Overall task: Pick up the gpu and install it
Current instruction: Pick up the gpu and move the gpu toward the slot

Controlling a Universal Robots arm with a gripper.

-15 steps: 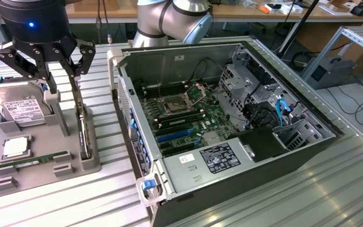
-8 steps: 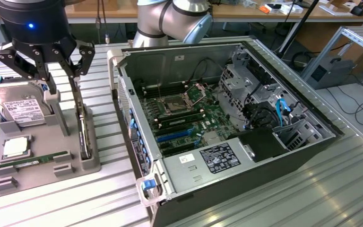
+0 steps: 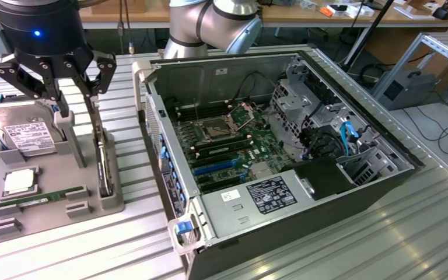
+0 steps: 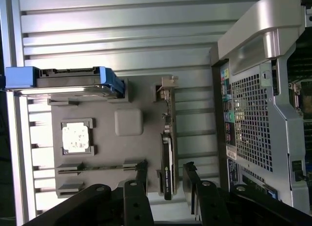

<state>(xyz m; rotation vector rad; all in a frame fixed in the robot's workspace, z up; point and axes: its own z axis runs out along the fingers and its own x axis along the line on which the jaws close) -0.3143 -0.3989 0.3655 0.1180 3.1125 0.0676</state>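
Fingers: the gripper [image 3: 76, 102] [image 4: 165, 165] stands partly open, holding nothing; its fingers [image 4: 141, 176] sit one on each side of the card's near end, and contact cannot be told.
Gpu: the gpu [image 3: 104, 166] [image 4: 168, 153] stands on edge in a slot along the grey holder [image 3: 91, 207] [image 4: 109, 153], on the side nearest the computer case [image 3: 286, 192] [image 4: 248, 119], not yet lifted.
Exterior view gives: the case's open interior, with the motherboard [image 3: 224, 137] across the centre of the frame, and the gripper's full linkage in the upper left.
Wrist view gives: the gpu as a thin dark edge between the two fingers, and the case's perforated rear panel just beside the holder.
Other parts in holder: a hard drive [image 3: 25, 137] [image 4: 68, 82], a processor chip [image 3: 20, 182] [image 4: 75, 138] and a RAM stick [image 3: 37, 200] [image 4: 97, 167], all apart from the gpu.
Edges and room: a narrow strip of ribbed worktop [image 3: 91, 256] [image 4: 122, 36] separates holder and case; the hard drive stands close to the outer finger.
Arm pose: the gripper points straight down over the holder; the arm [image 3: 208, 23] rises at top centre behind the case.
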